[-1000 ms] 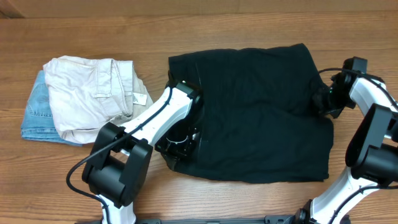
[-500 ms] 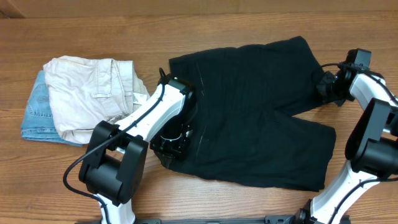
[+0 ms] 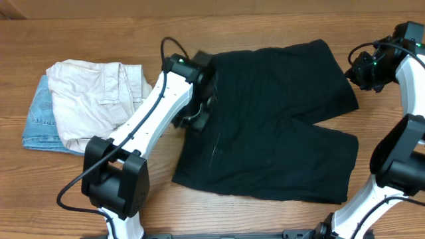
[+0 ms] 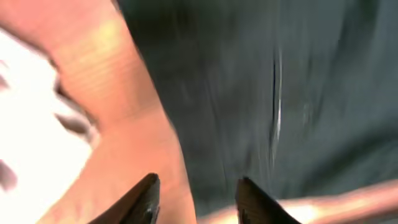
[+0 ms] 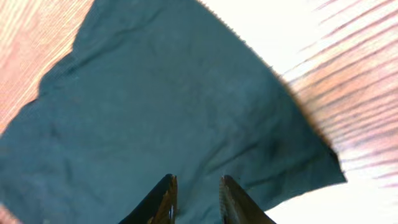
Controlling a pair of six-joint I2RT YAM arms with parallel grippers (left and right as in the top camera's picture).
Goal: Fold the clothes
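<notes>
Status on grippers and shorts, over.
Left gripper open, empty. Right gripper open, empty. Black shorts flat, unfolded. Beige shorts on jeans, off to the side.

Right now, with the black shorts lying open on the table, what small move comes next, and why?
Probably lower the right gripper onto the far leg's hem corner and pinch it. The black shorts lie flat, legs spread apart, and that gripper is open and empty, so a leg-over-leg fold needs a grasp first.

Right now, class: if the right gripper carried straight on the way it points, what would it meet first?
Probably the black shorts: the right gripper points at the cloth with nothing in between, though depth is unclear.
</notes>
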